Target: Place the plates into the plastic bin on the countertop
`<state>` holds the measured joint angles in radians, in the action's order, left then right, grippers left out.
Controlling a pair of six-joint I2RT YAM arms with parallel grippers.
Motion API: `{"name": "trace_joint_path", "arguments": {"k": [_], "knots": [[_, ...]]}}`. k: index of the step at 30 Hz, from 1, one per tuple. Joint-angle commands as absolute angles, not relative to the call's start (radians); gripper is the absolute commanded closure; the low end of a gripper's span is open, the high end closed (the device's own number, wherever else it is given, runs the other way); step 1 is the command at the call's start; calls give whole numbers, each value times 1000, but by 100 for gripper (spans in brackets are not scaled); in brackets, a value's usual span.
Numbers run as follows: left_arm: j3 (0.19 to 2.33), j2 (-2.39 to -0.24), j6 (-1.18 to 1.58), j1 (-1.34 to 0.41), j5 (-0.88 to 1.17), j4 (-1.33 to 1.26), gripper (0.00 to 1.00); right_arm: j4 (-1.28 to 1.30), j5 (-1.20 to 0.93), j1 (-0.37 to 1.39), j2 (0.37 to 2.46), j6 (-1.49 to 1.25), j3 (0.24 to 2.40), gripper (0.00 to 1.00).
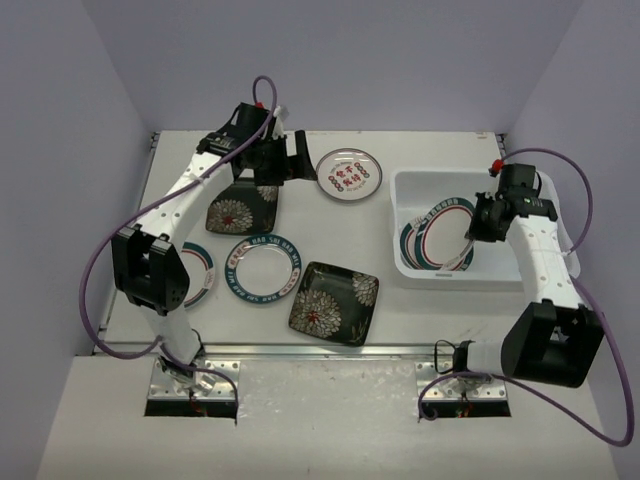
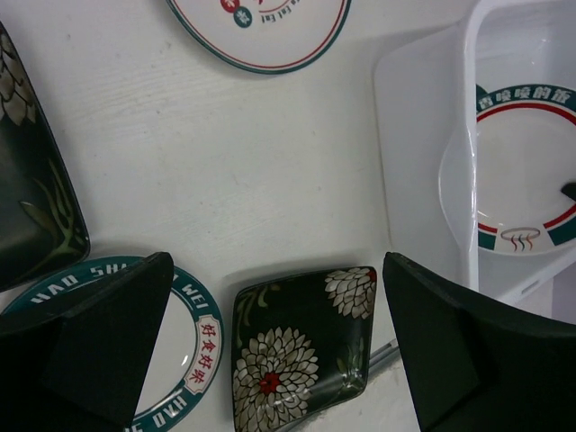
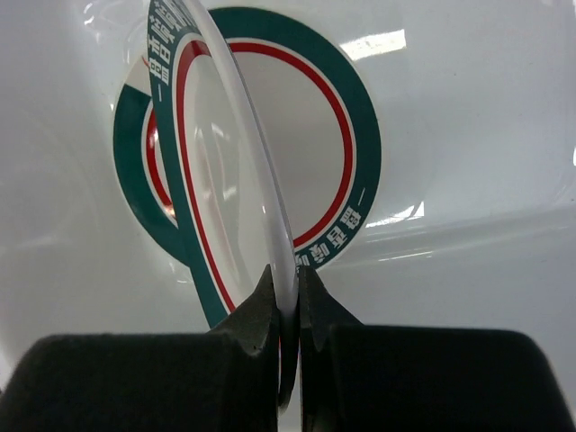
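Rim-striped plate (image 1: 200,270): lay flat on the countertop (image 1: 430,310) at far left, partly behind the left arm.
Far black plate (image 1: 238,208): lay flat.
Blue-rimmed plate (image 1: 264,269): lay flat, nearer the front.
Left gripper (image 1: 292,160): jaws spread wide and empty, above the countertop.
Near black plate (image 1: 334,302): lay flat by the front edge.
Red-patterned plate (image 1: 347,175): lay flat, left of the bin.
Plastic bin (image 1: 420,190): stood at right, with a teal-rimmed plate (image 3: 364,153) flat inside.
Held plate (image 1: 435,230): was tilted on edge inside the bin.
Right gripper (image 3: 288,310): was clenched on that plate's rim.
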<state>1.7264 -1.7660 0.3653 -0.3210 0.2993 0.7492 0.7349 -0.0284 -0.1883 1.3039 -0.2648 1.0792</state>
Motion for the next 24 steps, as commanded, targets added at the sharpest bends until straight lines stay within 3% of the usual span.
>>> {"name": "trace_joint_path", "arguments": {"k": [1,5,7,8,9,12,13,18,24], "knots": [[1705,-1777,344,-318,391,691,0,641,-74,-190,1354,-246,1082,99],[1699,-1804,332,-318,427,680,0,642,-90,-193,1415,-261,1097,93],[1703,-1824,326,-318,427,680,0,646,-95,-195,1421,-271,1099,62],[1704,-1832,324,-319,425,680,0,651,-93,-195,1425,-278,1101,51],[1706,-1839,324,-319,423,681,0,657,-88,-195,1430,-284,1105,23],[1709,-1887,342,-319,420,668,0,693,-79,-195,1449,-284,1132,15],[1709,-1898,350,-319,418,660,0,708,-65,-195,1453,-284,1145,2],[1724,-1978,410,-319,342,611,0,796,24,-193,1444,-287,1223,1],[1764,-2068,514,-318,264,540,0,857,-52,-193,1450,-261,1264,1]]}}
